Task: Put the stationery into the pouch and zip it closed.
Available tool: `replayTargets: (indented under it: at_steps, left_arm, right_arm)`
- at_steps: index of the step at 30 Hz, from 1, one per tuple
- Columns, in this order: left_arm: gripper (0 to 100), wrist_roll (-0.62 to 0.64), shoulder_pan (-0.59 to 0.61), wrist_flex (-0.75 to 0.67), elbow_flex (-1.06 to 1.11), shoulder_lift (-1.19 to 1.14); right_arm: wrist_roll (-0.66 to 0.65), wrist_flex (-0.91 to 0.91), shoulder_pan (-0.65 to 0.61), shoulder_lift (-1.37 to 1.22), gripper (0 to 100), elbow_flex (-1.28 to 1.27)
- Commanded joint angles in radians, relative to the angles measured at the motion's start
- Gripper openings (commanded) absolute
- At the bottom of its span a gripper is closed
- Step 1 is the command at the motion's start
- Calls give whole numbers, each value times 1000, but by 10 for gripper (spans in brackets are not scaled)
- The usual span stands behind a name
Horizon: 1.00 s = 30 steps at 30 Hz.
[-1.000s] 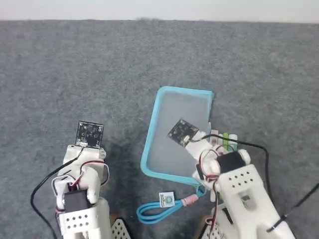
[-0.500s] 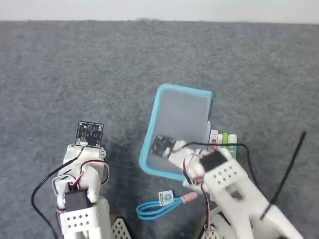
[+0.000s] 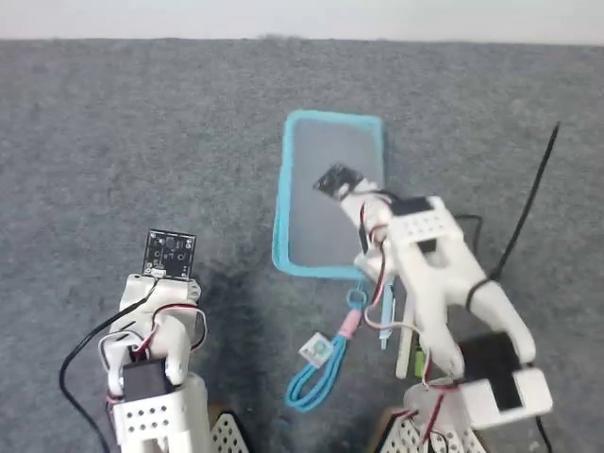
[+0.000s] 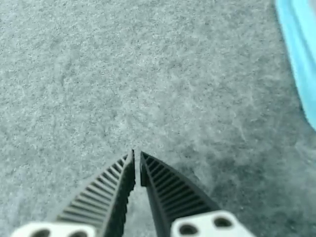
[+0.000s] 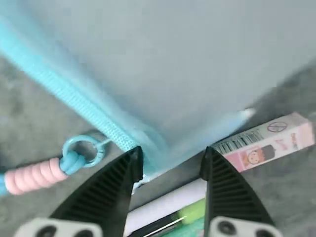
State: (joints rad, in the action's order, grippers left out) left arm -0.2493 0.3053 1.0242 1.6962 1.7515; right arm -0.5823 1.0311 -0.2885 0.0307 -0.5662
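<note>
While the left claw (image 4: 137,154) sits closed, right claw (image 5: 171,150) gapes over a blue-edged, seemingly translucent pouch (image 3: 311,212).

Pouch (image 3: 326,203) lies flat on the worktop (image 3: 142,123), near its centre, beyond both arm bases. Its strap (image 3: 319,373) runs from the pouch's near edge back toward the bases. Stationery (image 3: 386,326) lies just right of the strap, under the right arm. The right gripper (image 5: 170,155) straddles the pouch's near corner. The left gripper (image 4: 137,158) sits well apart, to the left.
</note>
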Motion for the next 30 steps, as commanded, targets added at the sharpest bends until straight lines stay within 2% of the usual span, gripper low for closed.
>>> replayTargets:
  at_steps: [1, 4, 8, 14, 17, 23, 30]
  left_arm:
    - [12, -8, 6, -32, -7, -15]
    - [12, -8, 6, -32, -7, -15]
    - [12, -8, 6, -32, -7, -15]
    - [12, -8, 6, -32, -7, -15]
    - [12, -8, 6, -32, -7, -15]
    - [12, -8, 6, -31, -7, -15]
    - [12, -8, 6, -31, -7, -15]
  right_arm:
    - [35, 53, 12, 21, 196, 115]
    - [100, 47, 7, 119, 195, 75]
    - [143, -28, -7, 332, 197, -107]
    - [135, -239, -31, 707, 198, -542]
    - [110, -280, -54, 803, 198, -663]
    - [86, -344, -51, 776, 198, -701]
    - [8, -562, -45, 625, 199, -701]
